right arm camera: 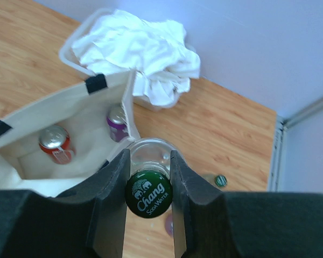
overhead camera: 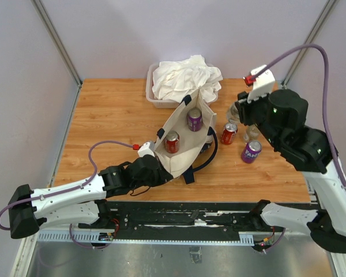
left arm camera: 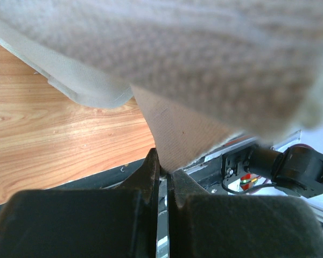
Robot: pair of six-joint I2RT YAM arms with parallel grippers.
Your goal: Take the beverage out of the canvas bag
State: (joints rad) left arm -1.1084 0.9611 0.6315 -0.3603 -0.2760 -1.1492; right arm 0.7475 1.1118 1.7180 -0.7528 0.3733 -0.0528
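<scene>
The wooden table (overhead camera: 104, 127) is warm, grained plank. On it, the boxy cream canvas bag (overhead camera: 179, 124), coarse-woven with navy straps, lies open just left of the right gripper (right arm camera: 149, 159). The left gripper (left arm camera: 162, 171) has its fingers pressed together on a fold of the bag's near wall. Beyond the bag, ahead of the right gripper, a clear plastic tub (overhead camera: 150, 92) is heaped with crumpled white cloth (overhead camera: 184, 75).

Inside the bag are a red can (overhead camera: 172, 141) and a purple can (overhead camera: 194, 119), both upright with silver tops. A second red can (overhead camera: 229, 133) and a second purple can (overhead camera: 251, 151) are outside it, near the right gripper.

The right gripper is nearly closed on a clear glass bottle (right arm camera: 148, 193) with a round green cap, outside the bag.
</scene>
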